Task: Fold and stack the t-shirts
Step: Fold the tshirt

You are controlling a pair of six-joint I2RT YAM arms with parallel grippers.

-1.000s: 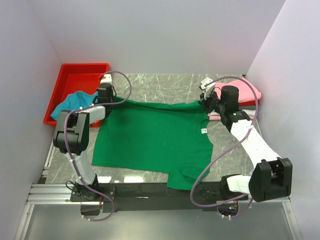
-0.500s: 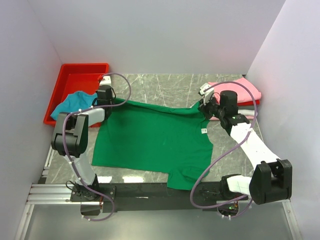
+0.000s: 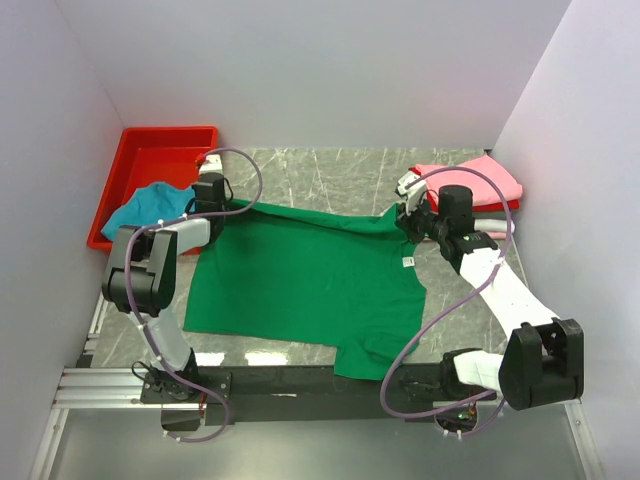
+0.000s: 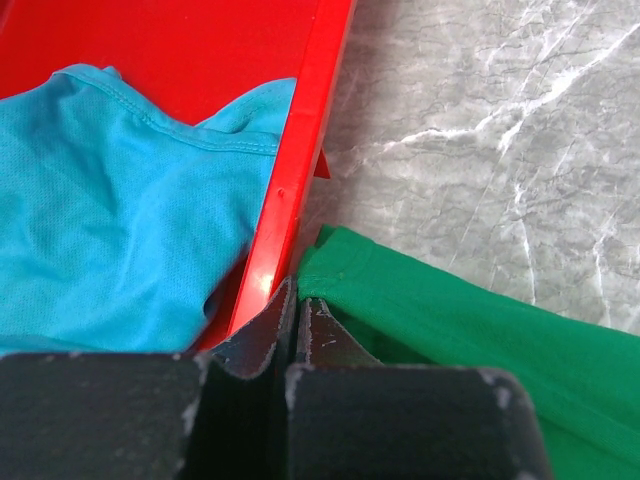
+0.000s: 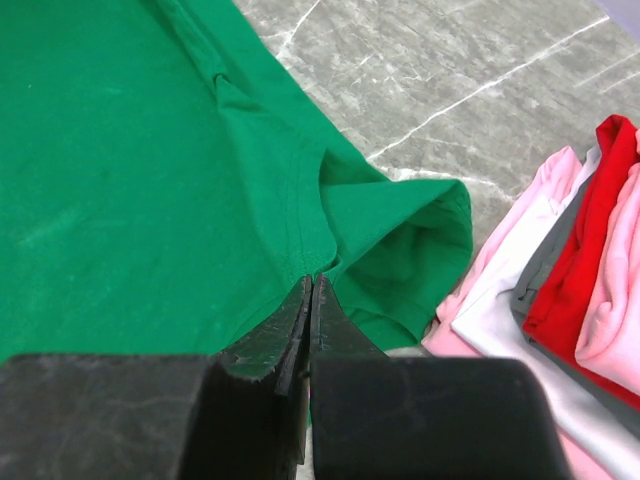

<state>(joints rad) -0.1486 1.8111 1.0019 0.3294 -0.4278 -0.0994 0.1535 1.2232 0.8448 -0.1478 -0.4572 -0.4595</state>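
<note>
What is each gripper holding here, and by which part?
Both hold the green t-shirt: the left gripper pinches its far hem corner, the right gripper the far sleeve's seam.

One green t-shirt (image 3: 300,275), one blue t-shirt (image 3: 135,210), one red tray (image 3: 170,131), and perhaps four folded shirts (image 3: 470,180).

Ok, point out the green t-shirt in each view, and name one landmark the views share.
Top external: green t-shirt spread flat mid-table.
Left wrist: lower right, its corner beside the red tray rim.
Right wrist: fills the left and centre, sleeve bunched next to the folded stack.
Shared landmark: the grey marble table, in all three views.
</note>
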